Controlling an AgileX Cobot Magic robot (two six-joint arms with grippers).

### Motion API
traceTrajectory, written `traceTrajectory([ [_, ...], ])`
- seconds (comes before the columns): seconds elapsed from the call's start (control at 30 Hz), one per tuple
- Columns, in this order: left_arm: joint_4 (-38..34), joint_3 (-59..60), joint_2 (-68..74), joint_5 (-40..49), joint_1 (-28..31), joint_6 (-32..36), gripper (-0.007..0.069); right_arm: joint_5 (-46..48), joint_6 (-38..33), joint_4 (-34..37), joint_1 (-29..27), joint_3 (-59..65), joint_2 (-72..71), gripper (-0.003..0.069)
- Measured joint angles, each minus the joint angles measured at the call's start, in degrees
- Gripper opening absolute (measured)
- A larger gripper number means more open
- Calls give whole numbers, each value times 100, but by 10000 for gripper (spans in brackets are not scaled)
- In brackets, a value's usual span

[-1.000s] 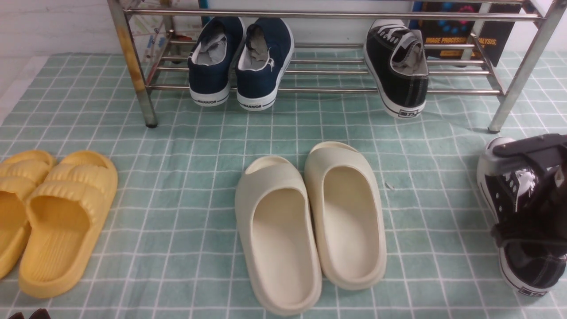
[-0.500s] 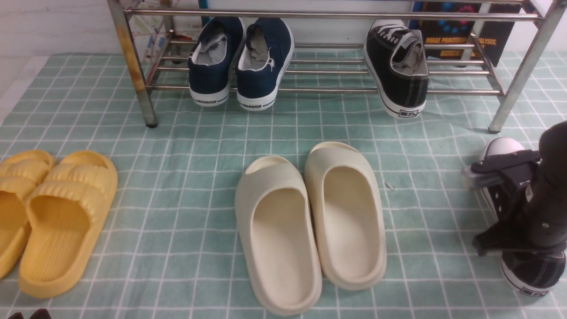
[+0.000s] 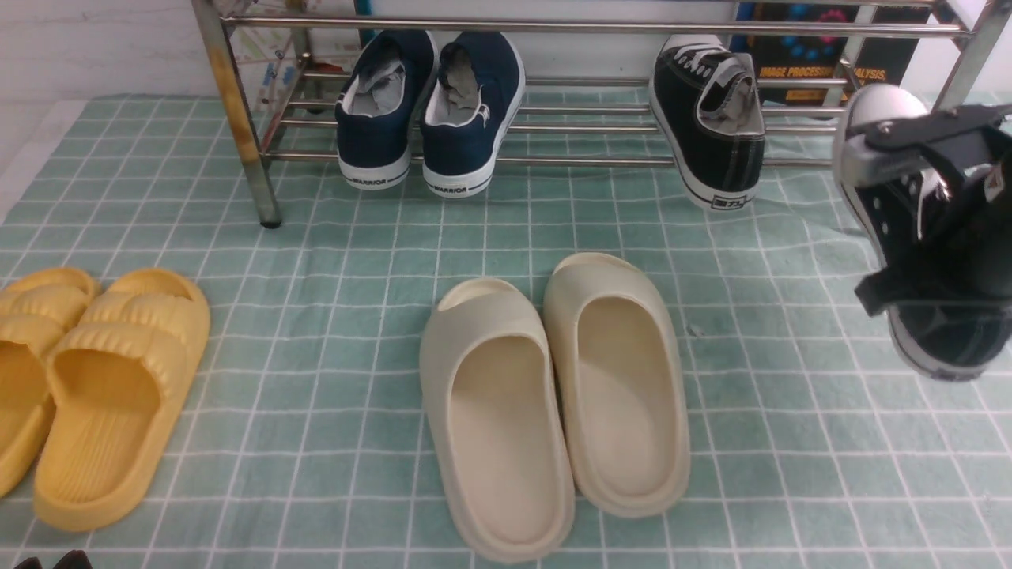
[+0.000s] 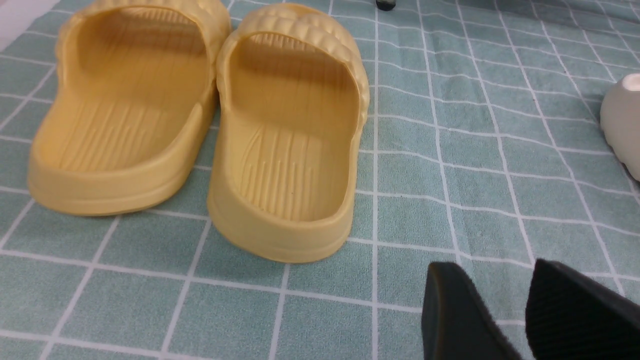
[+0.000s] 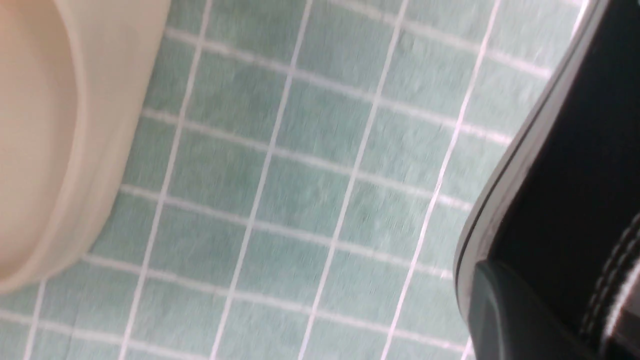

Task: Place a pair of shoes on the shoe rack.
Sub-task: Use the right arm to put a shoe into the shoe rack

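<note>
One black canvas sneaker (image 3: 708, 118) of the pair of shoes stands on the lower tubes of the chrome shoe rack (image 3: 585, 161), heel toward me. The other black sneaker (image 3: 889, 197) hangs in the air at the far right, toe up, just in front of the rack's right leg. My right gripper (image 3: 945, 221) is shut on its side. In the right wrist view one dark finger (image 5: 510, 310) presses on that sneaker (image 5: 575, 165) beside its white sole. My left gripper (image 4: 492, 280) hovers low over the cloth, open and holding nothing.
Navy slip-on sneakers (image 3: 431, 103) fill the rack's left part. Cream slides (image 3: 553, 395) lie mid-cloth, and yellow slides (image 3: 87, 379) at the left, close to my left gripper in its wrist view (image 4: 210, 125). A dark book (image 3: 822, 67) stands behind the rack.
My right gripper closed on the black sneaker at the far right and raised it off the cloth, up and toward the rack. The left gripper stayed put.
</note>
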Motion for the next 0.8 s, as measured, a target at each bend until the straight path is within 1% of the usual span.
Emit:
traceTrajectory([
  [0.07, 0, 0, 0, 0, 0, 0, 237, -5, -27, -47, 0, -150, 129, 22],
  [0.17, 0, 0, 0, 0, 0, 0, 237, 150, -164, -230, -19, -805, 791, 22],
  [0.4, -6, 0, 0, 0, 0, 0, 239, 492, -328, -214, -371, -2039, 1880, 22],
  [0.5, -6, 0, 0, 0, 0, 0, 239, 591, -577, -12, -571, -2571, 2252, 22],
  [0.57, -6, 0, 0, 0, 2, 0, 239, 672, -885, 270, -670, -3087, 2597, 22],
  [0.6, -6, 0, 0, 0, 2, 0, 239, 682, -905, 318, -676, -3121, 2644, 22],
  [0.8, -6, 0, 0, 0, 2, 0, 239, 904, -1544, 888, -690, -4048, 3254, 22],
])
